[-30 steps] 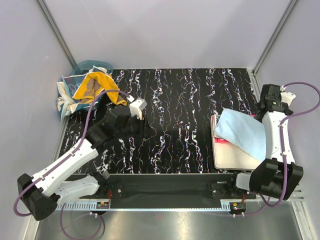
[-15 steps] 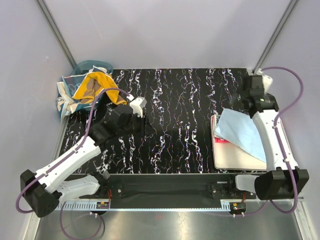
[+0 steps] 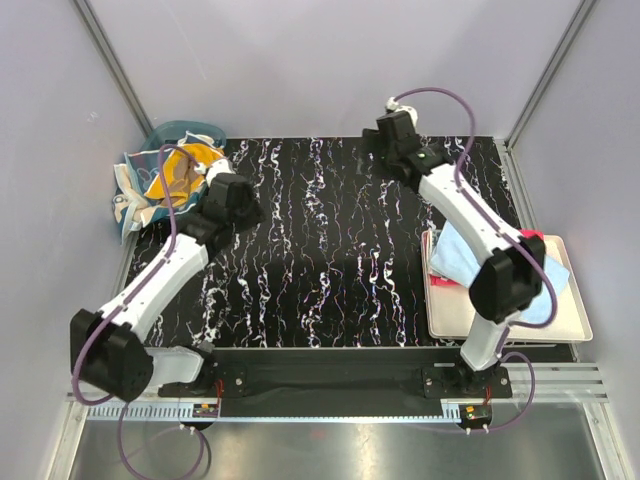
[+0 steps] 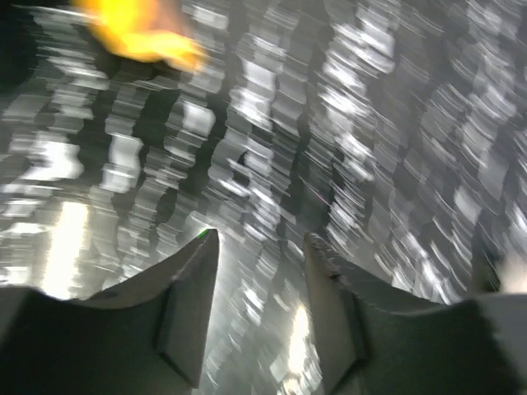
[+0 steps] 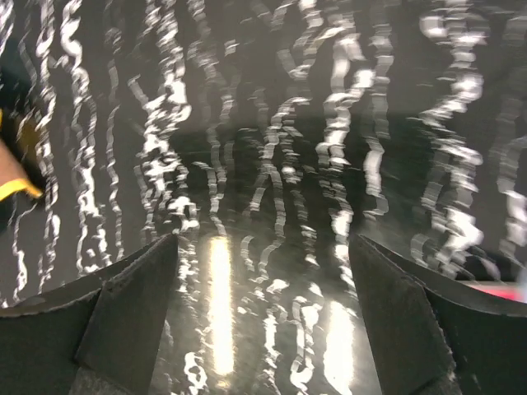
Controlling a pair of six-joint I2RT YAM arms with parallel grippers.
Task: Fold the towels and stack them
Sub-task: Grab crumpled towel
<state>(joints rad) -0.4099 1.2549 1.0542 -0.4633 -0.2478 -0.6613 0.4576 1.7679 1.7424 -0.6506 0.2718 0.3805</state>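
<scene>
A light blue towel (image 3: 458,256) lies folded on the cream tray (image 3: 562,332), over a red towel (image 3: 446,284) that shows at its edge. An orange towel (image 3: 183,168) hangs out of the teal basket (image 3: 150,150) at the back left, with a patterned towel (image 3: 128,195) beside it. It shows as an orange blur in the left wrist view (image 4: 136,33) and at the edge of the right wrist view (image 5: 11,177). My left gripper (image 3: 228,195) (image 4: 259,239) is open and empty over the table beside the basket. My right gripper (image 3: 381,146) (image 5: 263,243) is open and empty over the back middle of the table.
The table top (image 3: 340,260) is black with white marbling. Grey walls enclose the back and both sides. The tray sits at the right edge, with my right arm reaching over it.
My left arm has swung left towards the basket. My right arm has swung from beside the tray to the back middle of the table, with the blue towel lying on the tray.
</scene>
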